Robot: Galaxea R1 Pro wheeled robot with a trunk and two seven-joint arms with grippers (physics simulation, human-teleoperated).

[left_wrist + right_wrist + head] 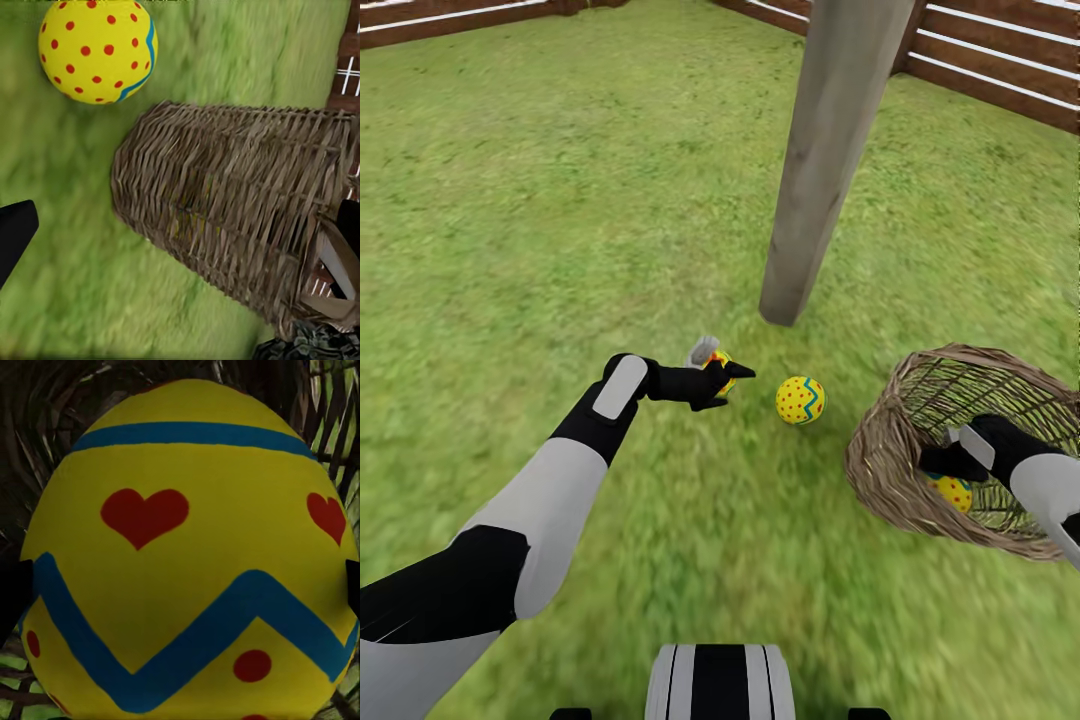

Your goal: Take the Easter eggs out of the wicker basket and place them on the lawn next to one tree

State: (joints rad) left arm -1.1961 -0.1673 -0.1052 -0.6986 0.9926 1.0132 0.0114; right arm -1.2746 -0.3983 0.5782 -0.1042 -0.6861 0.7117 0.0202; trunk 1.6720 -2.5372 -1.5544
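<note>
One Easter egg (801,400) (97,49) lies on the lawn (560,220) near the foot of the tree (830,170). A second egg (719,361) peeks out just behind my left gripper (726,388) (180,240), which is open low over the grass with nothing between its fingers. The wicker basket (890,440) (225,202) stands upright at the right. My right gripper (945,468) (180,592) reaches into it, open, with its fingers (11,600) on either side of the third egg (956,492) (187,555).
The brown slat fence (1000,60) of the garden runs along the back and right. Open grass stretches left and ahead of the trunk. My base (720,685) shows at the bottom edge.
</note>
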